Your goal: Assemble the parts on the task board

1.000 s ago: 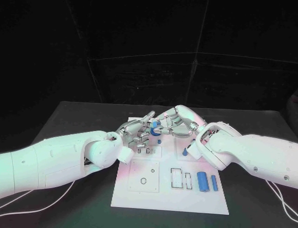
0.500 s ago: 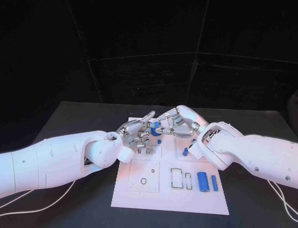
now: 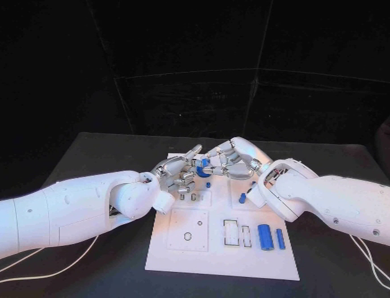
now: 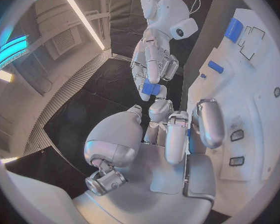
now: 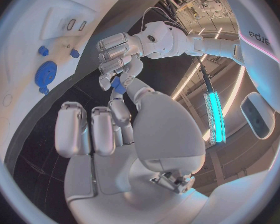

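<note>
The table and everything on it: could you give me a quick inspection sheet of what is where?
Surface: black table, white task board in its middle.
Job's things: two blue rods lying side by side on the board's near right; a small blue part held up between both hands, over the board's far end.
Clutter: nothing seen.
Hands: left hand and right hand meet fingertip to fingertip around that part; which one grips it cannot be told.
Cables: white cables trail on the table near each arm.
Surroundings: dark curtain behind.
</note>
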You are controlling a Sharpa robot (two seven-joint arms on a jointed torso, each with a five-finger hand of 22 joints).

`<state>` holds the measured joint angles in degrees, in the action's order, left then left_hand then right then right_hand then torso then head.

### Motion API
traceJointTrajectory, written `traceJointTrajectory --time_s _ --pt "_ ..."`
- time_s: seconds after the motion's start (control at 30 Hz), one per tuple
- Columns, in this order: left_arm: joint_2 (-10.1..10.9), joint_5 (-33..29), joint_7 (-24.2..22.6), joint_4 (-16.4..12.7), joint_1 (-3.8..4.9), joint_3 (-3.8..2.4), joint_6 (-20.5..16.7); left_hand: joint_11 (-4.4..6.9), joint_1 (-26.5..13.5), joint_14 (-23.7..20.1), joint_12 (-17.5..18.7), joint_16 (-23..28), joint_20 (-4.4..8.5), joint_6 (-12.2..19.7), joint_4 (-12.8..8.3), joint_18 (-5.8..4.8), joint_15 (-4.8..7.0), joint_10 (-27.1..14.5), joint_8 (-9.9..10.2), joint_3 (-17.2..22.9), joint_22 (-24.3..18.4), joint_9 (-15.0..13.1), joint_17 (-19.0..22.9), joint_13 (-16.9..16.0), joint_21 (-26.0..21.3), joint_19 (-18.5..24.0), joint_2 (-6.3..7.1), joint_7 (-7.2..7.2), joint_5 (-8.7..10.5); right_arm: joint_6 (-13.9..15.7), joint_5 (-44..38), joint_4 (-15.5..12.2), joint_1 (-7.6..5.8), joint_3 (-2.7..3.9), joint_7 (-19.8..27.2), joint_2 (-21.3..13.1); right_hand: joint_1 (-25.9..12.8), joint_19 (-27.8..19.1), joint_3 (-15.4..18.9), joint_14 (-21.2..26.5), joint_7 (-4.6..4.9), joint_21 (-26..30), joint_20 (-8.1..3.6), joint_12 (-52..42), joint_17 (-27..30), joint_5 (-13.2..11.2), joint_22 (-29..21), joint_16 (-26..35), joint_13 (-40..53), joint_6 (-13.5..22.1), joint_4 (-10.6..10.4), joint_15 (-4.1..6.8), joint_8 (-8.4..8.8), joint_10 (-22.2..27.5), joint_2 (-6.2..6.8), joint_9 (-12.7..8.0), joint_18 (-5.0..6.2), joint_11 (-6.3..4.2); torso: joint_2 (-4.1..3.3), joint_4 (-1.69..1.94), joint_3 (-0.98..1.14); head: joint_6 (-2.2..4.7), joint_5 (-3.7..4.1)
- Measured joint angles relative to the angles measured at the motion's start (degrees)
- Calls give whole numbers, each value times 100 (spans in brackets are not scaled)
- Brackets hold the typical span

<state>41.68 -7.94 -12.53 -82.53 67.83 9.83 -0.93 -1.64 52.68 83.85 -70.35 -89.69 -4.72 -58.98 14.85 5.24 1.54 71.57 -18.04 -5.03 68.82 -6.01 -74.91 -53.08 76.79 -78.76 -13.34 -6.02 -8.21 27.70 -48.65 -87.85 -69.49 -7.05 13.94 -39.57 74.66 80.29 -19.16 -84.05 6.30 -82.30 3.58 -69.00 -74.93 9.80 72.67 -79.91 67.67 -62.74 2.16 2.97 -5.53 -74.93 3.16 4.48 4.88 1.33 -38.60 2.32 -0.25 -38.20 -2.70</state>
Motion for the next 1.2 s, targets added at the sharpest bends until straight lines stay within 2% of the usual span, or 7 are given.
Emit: traceJointTrajectory --time_s 0.73,1.2 --pt "32 -25 -6 17 -1 0 1 20 0 20 -20 0 0 -10 -16 0 20 21 -20 -16 2 -21 0 -17 0 0 0 10 0 -5 -7 -64 -1 1 -8 -94 7 0 1 0 15 0 0 0 0 -1 16 -28 13 3 0 0 -2 0 8 4 0 0 1 3 6 -28 -6" --pt "69 -34 -8 -9 -1 0 -3 19 24 20 -20 0 0 -29 -16 0 20 20 -8 -15 9 -17 0 -16 0 0 -24 31 0 -4 -30 -43 -2 2 -35 -109 6 0 1 0 10 0 0 0 1 -16 15 -28 13 11 0 0 -1 0 9 6 0 0 1 3 1 -52 -5"
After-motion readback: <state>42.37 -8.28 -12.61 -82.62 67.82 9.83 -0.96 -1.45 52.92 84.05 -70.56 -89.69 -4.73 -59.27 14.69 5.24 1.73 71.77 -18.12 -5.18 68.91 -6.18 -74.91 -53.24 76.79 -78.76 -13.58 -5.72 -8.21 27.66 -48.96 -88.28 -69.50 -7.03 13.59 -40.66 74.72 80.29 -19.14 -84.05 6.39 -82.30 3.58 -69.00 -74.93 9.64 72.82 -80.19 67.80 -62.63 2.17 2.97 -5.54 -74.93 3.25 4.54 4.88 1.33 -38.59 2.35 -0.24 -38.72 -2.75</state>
